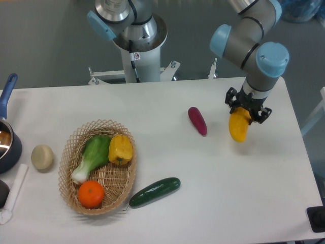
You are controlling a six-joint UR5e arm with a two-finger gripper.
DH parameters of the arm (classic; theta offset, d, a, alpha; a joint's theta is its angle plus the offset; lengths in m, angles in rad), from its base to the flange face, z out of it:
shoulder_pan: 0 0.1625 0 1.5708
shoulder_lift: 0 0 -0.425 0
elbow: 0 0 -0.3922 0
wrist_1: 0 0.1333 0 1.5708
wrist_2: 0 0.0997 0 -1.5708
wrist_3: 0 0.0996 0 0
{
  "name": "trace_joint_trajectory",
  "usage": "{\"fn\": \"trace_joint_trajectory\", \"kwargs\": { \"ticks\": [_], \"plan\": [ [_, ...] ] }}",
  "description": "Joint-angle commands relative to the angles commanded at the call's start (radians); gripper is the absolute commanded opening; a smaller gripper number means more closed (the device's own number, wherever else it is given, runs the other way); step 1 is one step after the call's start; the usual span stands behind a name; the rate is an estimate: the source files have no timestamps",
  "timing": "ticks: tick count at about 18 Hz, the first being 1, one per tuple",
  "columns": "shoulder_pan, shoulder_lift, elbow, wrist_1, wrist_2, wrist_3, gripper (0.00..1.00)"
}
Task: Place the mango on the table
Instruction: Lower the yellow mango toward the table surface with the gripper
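The mango is a smooth yellow-orange fruit hanging upright from my gripper at the right side of the white table. The gripper is shut on the mango's upper end. The mango's lower tip is close to the tabletop; I cannot tell whether it touches. The black fingers flank the fruit's top.
A purple vegetable lies left of the mango. A wicker basket holds a yellow bell pepper, a green leafy vegetable and an orange. A cucumber lies beside it. A beige round item and a pot are at the left.
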Motion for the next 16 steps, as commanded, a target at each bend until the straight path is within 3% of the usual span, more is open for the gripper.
{"fn": "trace_joint_trajectory", "kwargs": {
  "ticks": [4,6,16],
  "plan": [
    [-0.006,-0.011,-0.002,-0.002,0.002,-0.015,0.45],
    [-0.008,-0.017,-0.002,-0.002,0.0,-0.021,0.54],
    [-0.012,-0.055,0.025,0.003,-0.002,-0.066,0.54]
  ]
}}
